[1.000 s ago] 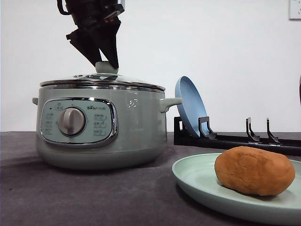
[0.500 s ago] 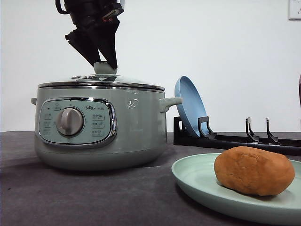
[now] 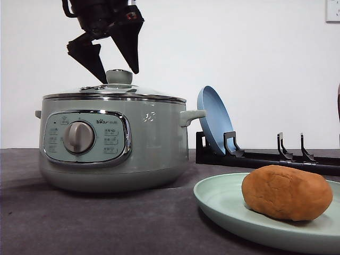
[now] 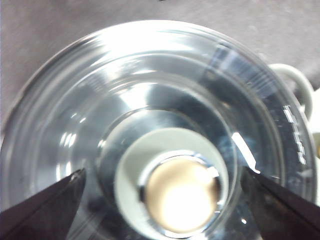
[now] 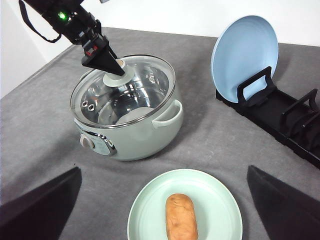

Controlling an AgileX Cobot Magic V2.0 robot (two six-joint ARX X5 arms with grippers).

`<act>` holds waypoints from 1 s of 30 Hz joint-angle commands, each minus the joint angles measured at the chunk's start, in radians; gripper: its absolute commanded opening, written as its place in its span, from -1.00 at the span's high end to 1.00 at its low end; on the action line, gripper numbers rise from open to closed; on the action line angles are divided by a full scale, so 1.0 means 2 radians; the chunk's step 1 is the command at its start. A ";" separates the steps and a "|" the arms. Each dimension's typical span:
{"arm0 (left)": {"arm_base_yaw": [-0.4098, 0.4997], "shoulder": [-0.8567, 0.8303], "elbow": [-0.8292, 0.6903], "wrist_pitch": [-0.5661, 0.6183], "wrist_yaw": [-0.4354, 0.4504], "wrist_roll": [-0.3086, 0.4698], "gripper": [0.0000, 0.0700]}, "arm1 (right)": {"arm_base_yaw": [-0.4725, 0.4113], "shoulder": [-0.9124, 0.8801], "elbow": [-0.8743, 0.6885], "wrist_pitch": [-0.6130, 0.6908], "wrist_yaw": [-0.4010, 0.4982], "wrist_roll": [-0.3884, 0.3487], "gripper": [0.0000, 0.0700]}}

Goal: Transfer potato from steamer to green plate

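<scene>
The room is evenly bright, lit from overhead. The pot (image 3: 114, 141) casts a soft shadow onto the grey table (image 3: 79, 223), and the potato (image 3: 287, 192) darkens the green plate (image 3: 223, 204) beneath it. Close up, the glass lid (image 4: 150, 100) is blurred and streaked with white glare, its knob (image 4: 180, 192) washed out. The back wall (image 3: 255, 64) is nearly overexposed.
</scene>
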 commanded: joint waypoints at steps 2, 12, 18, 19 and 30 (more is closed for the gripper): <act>-0.004 0.007 0.019 0.001 -0.001 -0.012 -0.85 | 0.003 0.003 0.008 0.003 -0.001 0.005 -0.98; -0.001 -0.054 0.046 -0.036 -0.001 -0.037 -0.84 | 0.003 0.003 0.008 0.003 -0.001 0.004 -0.98; -0.001 -0.119 0.045 -0.078 0.000 -0.037 -0.83 | 0.003 0.003 0.008 0.001 0.000 -0.005 -0.98; -0.001 -0.131 0.044 -0.080 0.000 -0.038 -0.82 | 0.003 0.003 0.008 0.000 0.000 -0.010 -0.98; 0.001 -0.334 -0.130 -0.013 0.002 -0.054 -0.82 | 0.003 0.003 0.006 -0.005 0.000 -0.031 -0.98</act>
